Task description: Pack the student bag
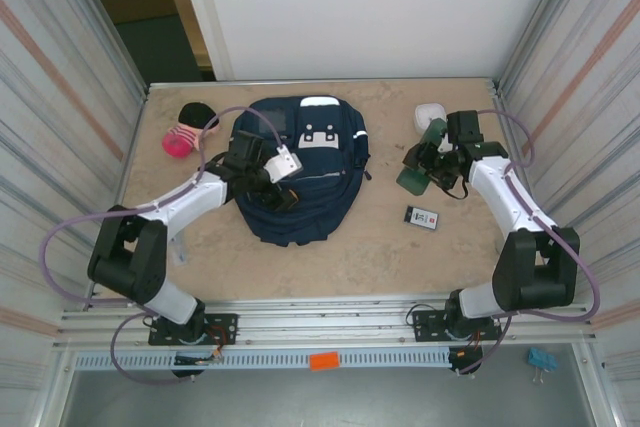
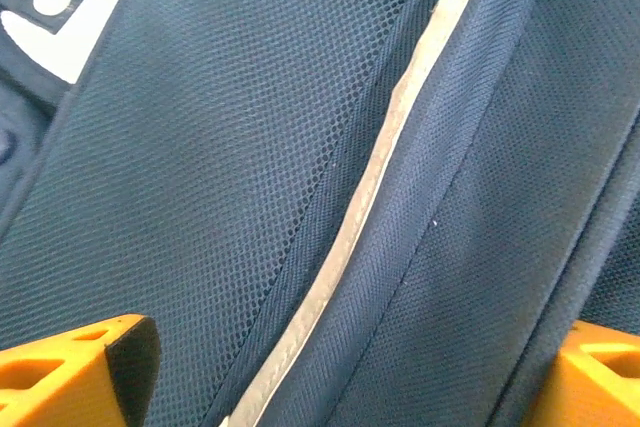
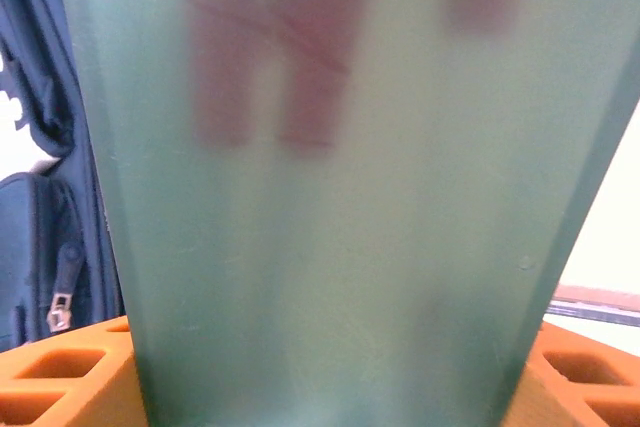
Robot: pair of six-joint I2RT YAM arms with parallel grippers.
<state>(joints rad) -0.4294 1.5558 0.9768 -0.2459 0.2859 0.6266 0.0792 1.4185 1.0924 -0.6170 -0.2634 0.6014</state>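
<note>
The navy-blue student bag (image 1: 300, 172) lies flat in the middle of the table, its white patch (image 1: 321, 135) facing up. My left gripper (image 1: 274, 190) hovers low over its left half, open. In the left wrist view the orange fingertips (image 2: 80, 372) stand wide apart over the bag's mesh fabric and a pale reflective stripe (image 2: 370, 197), gripping nothing. My right gripper (image 1: 432, 160) is at the table's right side, shut on a translucent green bottle (image 1: 415, 177). The bottle (image 3: 340, 197) sits between the orange pads (image 3: 70, 372), with the bag (image 3: 40, 237) behind it at the left.
A pink and black item (image 1: 186, 130) lies left of the bag. A white object (image 1: 430, 112) sits at the back right, just behind the green bottle. A small dark card-like thing (image 1: 422, 216) lies in front of the right gripper. Metal walls close in both sides.
</note>
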